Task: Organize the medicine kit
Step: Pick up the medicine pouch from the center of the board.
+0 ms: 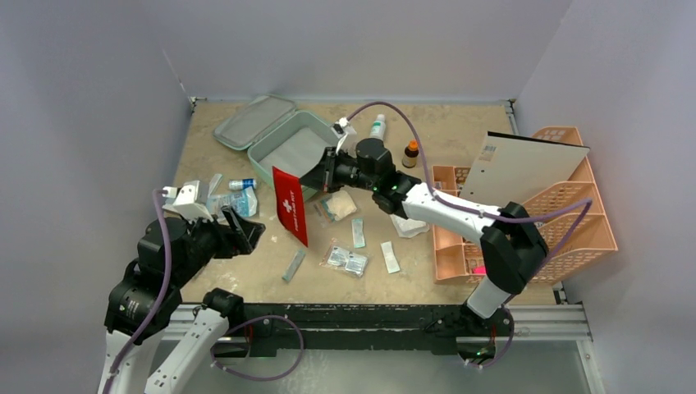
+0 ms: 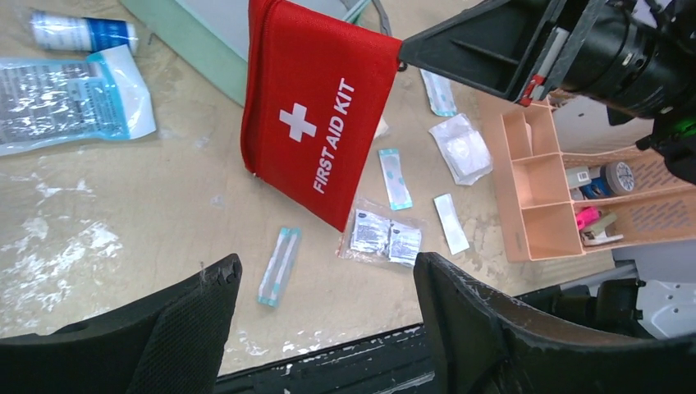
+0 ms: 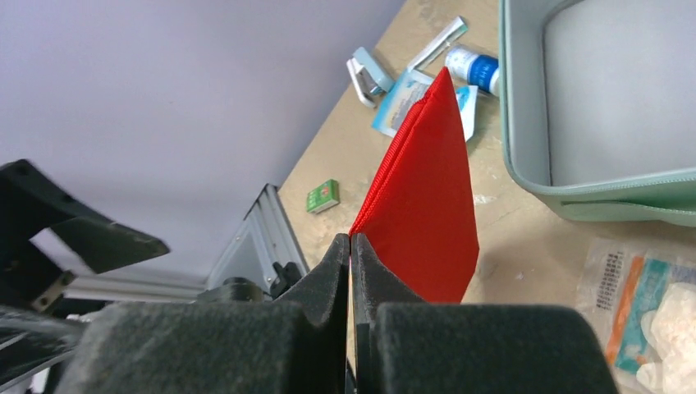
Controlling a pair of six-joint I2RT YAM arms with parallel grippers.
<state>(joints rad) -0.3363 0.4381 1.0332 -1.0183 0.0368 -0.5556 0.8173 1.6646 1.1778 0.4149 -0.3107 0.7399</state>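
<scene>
The medicine kit (image 1: 287,144) lies open at the far side of the bench (image 1: 460,131), left of the middle, with its lid folded back to the left. Just in front of it the red first aid pouch (image 2: 316,115) hangs tilted in the air. The right gripper (image 3: 350,246) pinches it at one upper corner, jaws pressed together on the fabric. Small sealed packets (image 1: 345,260) lie on the bench near the pouch. The left gripper (image 2: 327,264) hovers at the near left, spread wide and holding nothing. A peach rack (image 1: 574,222) stands at the right.
</scene>
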